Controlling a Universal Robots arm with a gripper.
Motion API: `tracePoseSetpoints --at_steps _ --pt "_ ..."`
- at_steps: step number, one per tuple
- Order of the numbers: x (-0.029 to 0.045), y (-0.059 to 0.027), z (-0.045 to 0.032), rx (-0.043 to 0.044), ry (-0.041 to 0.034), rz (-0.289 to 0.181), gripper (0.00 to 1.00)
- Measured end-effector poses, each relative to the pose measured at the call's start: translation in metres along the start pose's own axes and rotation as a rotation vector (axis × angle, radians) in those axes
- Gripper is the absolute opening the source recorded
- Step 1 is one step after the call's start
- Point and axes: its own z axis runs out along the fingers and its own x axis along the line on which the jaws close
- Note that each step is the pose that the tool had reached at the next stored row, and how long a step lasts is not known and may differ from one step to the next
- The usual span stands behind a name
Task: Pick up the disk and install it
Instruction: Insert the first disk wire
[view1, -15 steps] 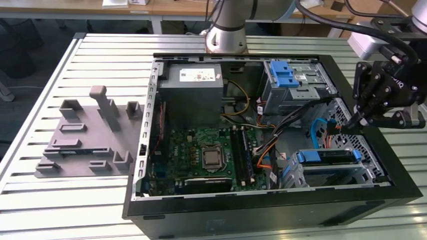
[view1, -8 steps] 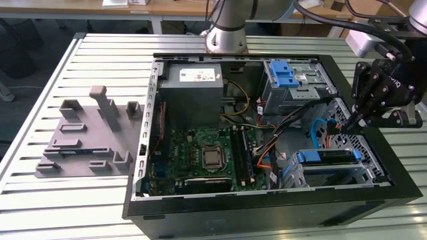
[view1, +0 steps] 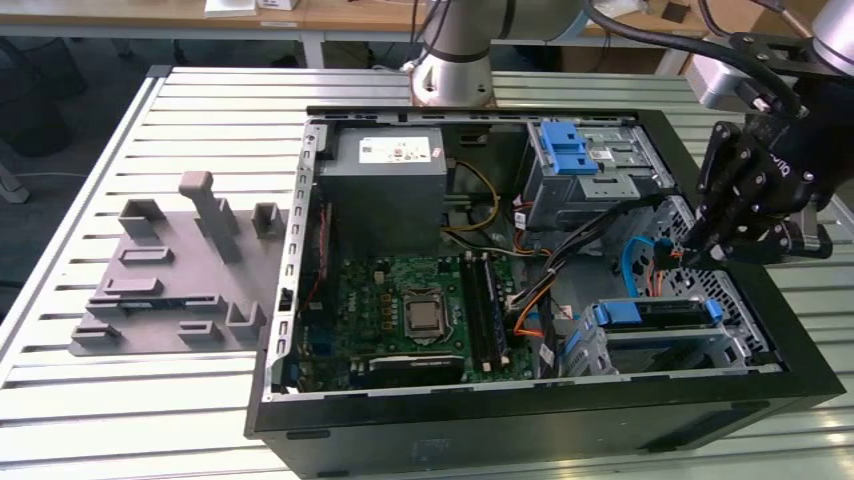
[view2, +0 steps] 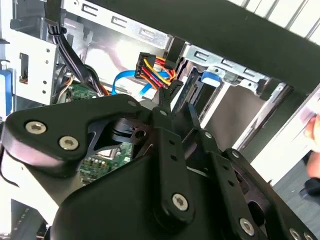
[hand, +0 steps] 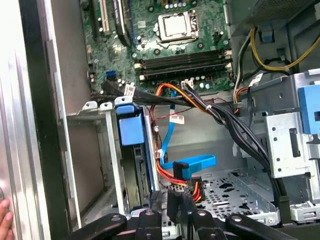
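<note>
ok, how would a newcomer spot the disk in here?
Look in the open black computer case, at the metal drive cage in the near corner on the exterior view's right. The disk sits in that cage, its blue rail on top; the other cage, further back, carries a broad blue latch.

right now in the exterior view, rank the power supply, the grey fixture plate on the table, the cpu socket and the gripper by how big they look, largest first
1. grey fixture plate
2. gripper, though it may sit nearer the camera, so unsure
3. power supply; looks clearly smaller than the plate
4. cpu socket, clearly smallest
</note>
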Motion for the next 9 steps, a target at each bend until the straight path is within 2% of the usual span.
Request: tracePoseSetpoints --at_steps 3,5,7,9 --pt "-0.0028 0.0004 0.0026 -0.0196 0.0031 0.018 0.30" --pt "-0.0075 0.0009 0.0040 -0.0278 0.0044 0.021 0.30" --pt "-0.0119 -0.0004 0.0044 -0.0284 0.0066 0.021 0.30" --pt "-0.0145 -0.0025 0.0045 -0.0271 0.0148 0.022 0.30"
